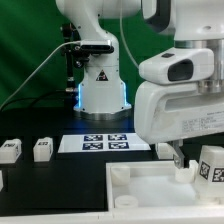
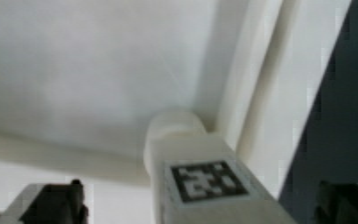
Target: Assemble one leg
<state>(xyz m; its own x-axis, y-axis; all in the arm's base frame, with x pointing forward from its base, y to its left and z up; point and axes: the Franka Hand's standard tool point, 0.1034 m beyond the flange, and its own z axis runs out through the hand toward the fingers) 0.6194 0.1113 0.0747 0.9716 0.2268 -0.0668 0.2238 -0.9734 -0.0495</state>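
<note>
In the wrist view a white leg [image 2: 201, 170] with a black-and-white tag on its face lies between my gripper's [image 2: 202, 205] two dark fingers [image 2: 51, 204]. There is a gap on each side of it, so the gripper is open and not touching it. The leg lies over the large white square part [image 2: 87, 80], close to that part's raised rim. In the exterior view my gripper [image 1: 195, 165] hangs low at the right over the square part [image 1: 150, 190], with a tagged leg [image 1: 212, 165] at its fingers. Its far finger is hidden.
Two more legs [image 1: 10, 151] [image 1: 42, 149] lie on the dark table at the exterior view's left, and another [image 1: 165, 150] lies behind the gripper. The marker board [image 1: 107, 142] lies in front of the robot base [image 1: 100, 95]. Cables hang at the back left.
</note>
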